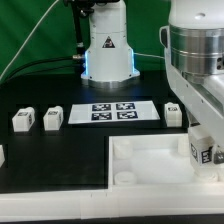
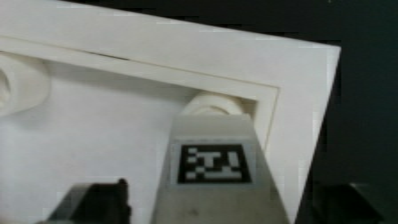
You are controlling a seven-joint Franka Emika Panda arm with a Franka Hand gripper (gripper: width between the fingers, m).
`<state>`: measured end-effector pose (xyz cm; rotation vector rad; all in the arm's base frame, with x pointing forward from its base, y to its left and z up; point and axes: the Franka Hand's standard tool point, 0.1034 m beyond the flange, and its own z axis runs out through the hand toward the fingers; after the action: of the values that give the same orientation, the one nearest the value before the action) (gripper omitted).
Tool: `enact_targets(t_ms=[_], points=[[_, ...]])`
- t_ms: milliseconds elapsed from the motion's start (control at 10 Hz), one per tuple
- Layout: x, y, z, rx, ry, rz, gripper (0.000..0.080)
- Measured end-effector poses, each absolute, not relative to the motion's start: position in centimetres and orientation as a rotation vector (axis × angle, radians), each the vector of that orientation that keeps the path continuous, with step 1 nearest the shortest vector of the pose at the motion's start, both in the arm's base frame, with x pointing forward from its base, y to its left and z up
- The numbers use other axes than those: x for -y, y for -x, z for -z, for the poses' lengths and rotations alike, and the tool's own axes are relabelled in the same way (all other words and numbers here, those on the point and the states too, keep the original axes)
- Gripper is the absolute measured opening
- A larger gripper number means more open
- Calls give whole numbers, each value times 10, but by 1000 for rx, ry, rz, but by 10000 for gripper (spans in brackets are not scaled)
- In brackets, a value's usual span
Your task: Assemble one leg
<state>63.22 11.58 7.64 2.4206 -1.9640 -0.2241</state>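
Note:
One leg (image 1: 204, 150), a white post with a black-and-white tag, stands upright at the near right corner of the large white tray-like part (image 1: 140, 150). My gripper (image 1: 203, 143) straddles the leg from above. In the wrist view the leg (image 2: 217, 160) runs down to a round socket (image 2: 214, 103) in the tray's corner. My gripper (image 2: 222, 198) shows a dark finger (image 2: 100, 205) on either side, with a thin gap between each and the leg, so the jaws are open. Three more legs (image 1: 23, 120) (image 1: 53, 118) (image 1: 172, 113) lie on the black table.
The marker board (image 1: 110, 111) lies in front of the robot base (image 1: 108, 55). Another white part (image 1: 2, 155) is cut off at the exterior view's left edge. A second round socket (image 2: 18, 88) shows on the tray in the wrist view.

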Motion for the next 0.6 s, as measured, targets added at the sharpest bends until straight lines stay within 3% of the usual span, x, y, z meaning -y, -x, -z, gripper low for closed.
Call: enact_targets(t_ms=[100,600], points=[[-117,-631,-76,1905,-2470,228,613],[-113,-632,-76,1238,-2903,226,649]])
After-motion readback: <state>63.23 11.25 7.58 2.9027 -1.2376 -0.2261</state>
